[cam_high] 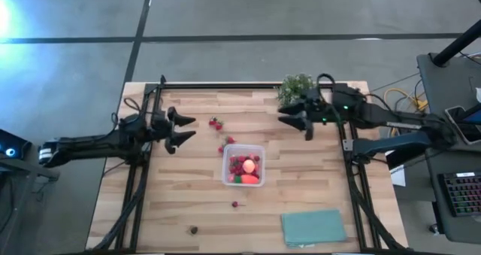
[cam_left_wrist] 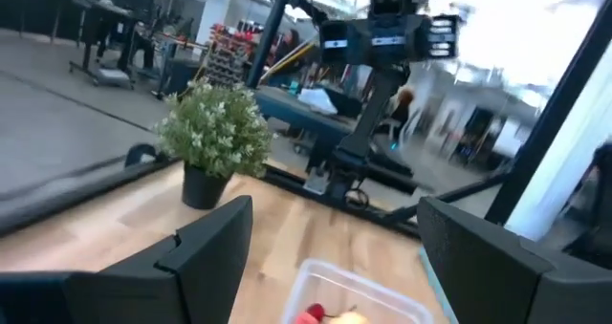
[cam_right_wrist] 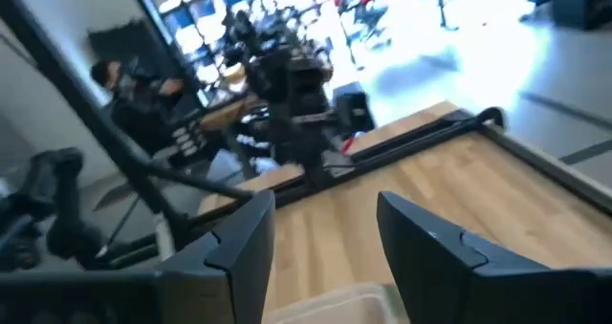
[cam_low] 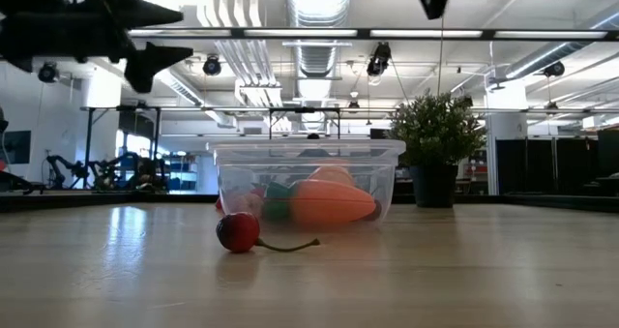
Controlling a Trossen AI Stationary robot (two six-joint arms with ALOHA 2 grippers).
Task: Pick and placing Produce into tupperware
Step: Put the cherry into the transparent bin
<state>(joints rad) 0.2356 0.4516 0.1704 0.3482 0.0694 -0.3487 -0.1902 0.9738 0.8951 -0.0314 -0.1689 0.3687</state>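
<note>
clear tupperware, teal cloth

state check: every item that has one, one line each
left gripper: open, empty, raised left of the tupperware
right gripper: open, empty, raised beside the potted plant
tupperware: lidless, upright, holding produce
potted plant: upright
teal cloth: lying flat
strawberries: loose on the table

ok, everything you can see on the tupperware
The tupperware is a small square container of clear, whitish plastic with rounded corners and a lipped rim, lidless. It sits upright and flat on the wooden table, near the middle. Inside lie a pink-orange ball, an orange piece and small red bits. Neither hand touches it.
</note>
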